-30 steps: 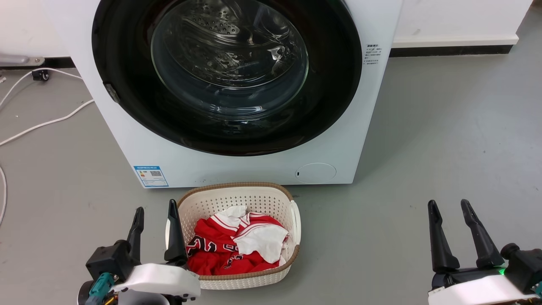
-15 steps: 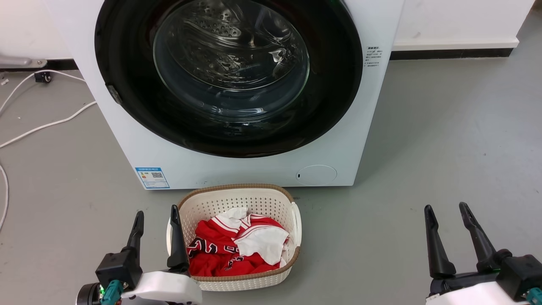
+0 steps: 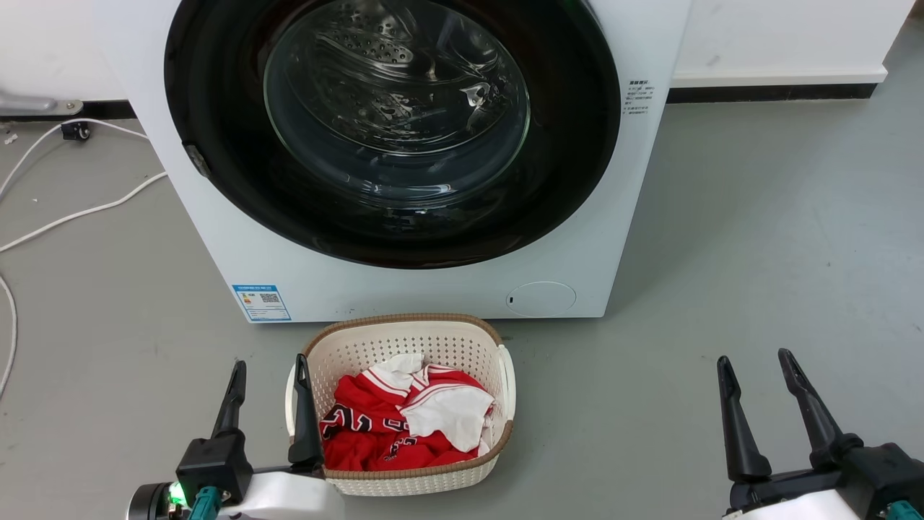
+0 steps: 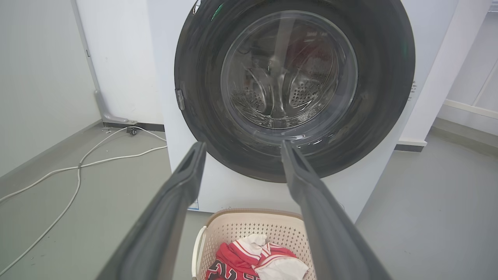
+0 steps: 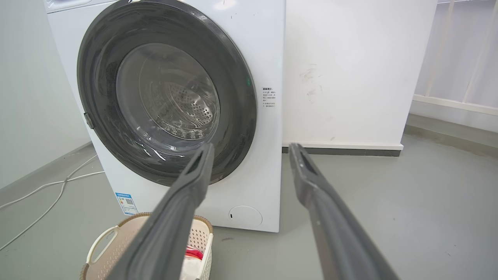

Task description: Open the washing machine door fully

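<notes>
Left gripper (image 3: 268,361): fingers are standing spread, gripping nothing, the laundry basket (image 3: 404,318) lying just beside its right finger
Right gripper (image 3: 753,356): fingers are standing apart and empty
Washing machine door (image 3: 393,137): is appearing shut, sitting flush in the washing machine (image 3: 433,289), ahead of and above both sets of fingertips, well apart from them
Handling: is looking rigid and fairly heavy, turning on a hinge; the glossy black ring (image 3: 570,144) is likely offering a slippery face; the glass bowl (image 3: 433,87) is wanting no hard knocks
Grey fitting (image 3: 196,160): is showing on the rim ahead of the left gripper; hinge or catch, I cannot tell
Hold: I am judging that a finger hooking behind the rim edge opposite the hinge is serving best, not a pinch on the glass
</notes>
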Available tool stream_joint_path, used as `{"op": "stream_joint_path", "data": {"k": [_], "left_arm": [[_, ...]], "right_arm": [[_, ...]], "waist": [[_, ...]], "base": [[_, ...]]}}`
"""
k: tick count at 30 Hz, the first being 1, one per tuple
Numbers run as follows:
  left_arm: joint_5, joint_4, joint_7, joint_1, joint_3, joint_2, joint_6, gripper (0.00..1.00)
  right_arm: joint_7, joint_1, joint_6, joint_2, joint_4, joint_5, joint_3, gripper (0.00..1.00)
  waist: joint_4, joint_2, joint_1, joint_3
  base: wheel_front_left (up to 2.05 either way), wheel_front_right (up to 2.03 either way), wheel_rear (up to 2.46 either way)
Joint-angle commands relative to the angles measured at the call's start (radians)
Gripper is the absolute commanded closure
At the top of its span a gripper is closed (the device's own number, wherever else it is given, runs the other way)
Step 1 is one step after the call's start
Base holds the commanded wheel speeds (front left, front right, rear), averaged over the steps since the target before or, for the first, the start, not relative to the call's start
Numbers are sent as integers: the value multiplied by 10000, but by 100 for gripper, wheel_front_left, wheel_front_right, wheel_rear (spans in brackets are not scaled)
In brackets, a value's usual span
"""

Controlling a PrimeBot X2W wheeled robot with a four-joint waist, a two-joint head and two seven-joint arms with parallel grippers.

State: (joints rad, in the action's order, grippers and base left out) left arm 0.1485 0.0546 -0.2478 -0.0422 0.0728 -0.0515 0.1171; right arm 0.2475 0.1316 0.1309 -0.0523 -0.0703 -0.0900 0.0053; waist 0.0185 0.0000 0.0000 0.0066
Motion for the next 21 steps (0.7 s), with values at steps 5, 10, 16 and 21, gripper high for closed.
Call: {"op": "stream_joint_path", "data": {"k": [5,10,16,21], "left_arm": [[-440,15,-166,-147,43,14,141,0],[-460,74,-179,-142,71,14,186,0],[-403,182,-179,-114,92,14,216,0],[-416,206,-179,-121,92,15,238,0]], "right_arm": [[170,188,-3,36,-100,426,-12,0],[184,142,-3,37,-66,365,-59,0],[184,115,-3,37,3,272,-75,0],[182,136,-3,37,24,228,-70,0]], "waist": [[4,0,0,-7],[5,0,0,-2],[16,0,0,6],[30,0,0,3]], "base": [[0,0,0],[0,0,0],[0,0,0],[0,0,0]]}}
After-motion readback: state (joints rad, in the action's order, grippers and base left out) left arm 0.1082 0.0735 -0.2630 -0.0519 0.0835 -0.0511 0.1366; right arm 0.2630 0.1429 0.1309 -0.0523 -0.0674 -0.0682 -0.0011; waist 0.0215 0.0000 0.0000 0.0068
